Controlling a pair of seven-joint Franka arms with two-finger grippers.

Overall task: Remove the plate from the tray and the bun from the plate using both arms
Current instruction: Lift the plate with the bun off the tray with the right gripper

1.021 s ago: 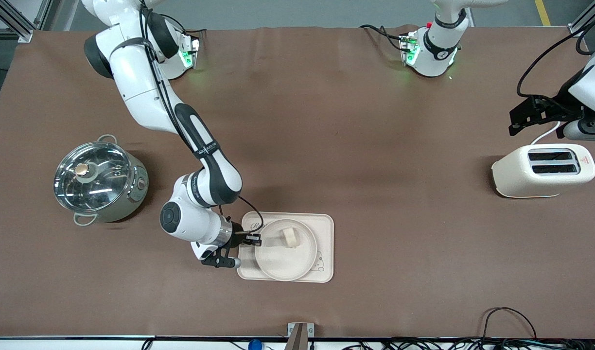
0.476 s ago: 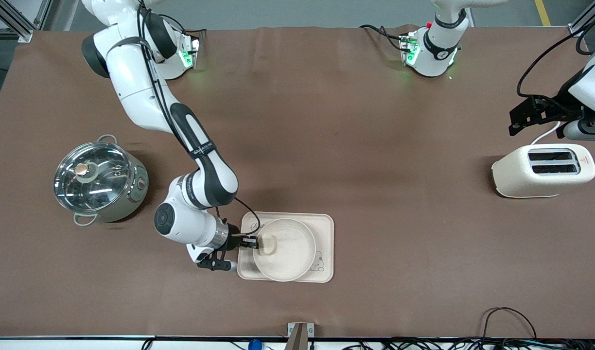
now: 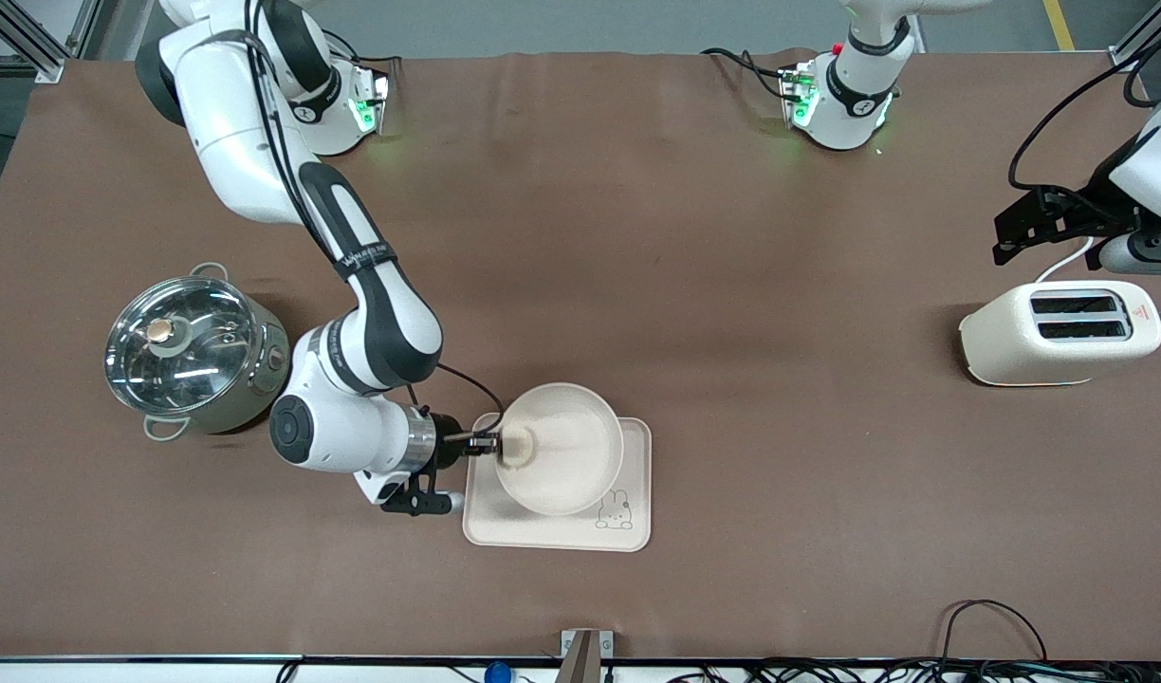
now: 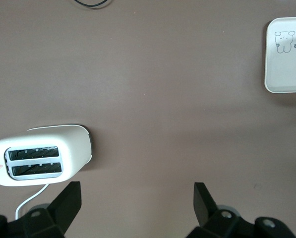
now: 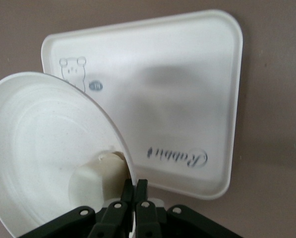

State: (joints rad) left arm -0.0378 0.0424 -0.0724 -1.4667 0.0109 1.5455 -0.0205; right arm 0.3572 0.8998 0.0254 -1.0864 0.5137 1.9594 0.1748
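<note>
Plate (image 3: 562, 448) now lifted, tilted (bun (image 3: 517, 451) inside) off tray (image 3: 557, 533), right hand (image 3: 487, 444) pinching rim.

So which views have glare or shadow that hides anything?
Front view: bright glare streaks on the pot's glass lid, green glow at both arm bases. Right wrist view: a soft grey shadow lies across the tray; the tilted plate and bun blend, white on white. Left wrist view: even light, with a faint shadow beside the toaster.
</note>
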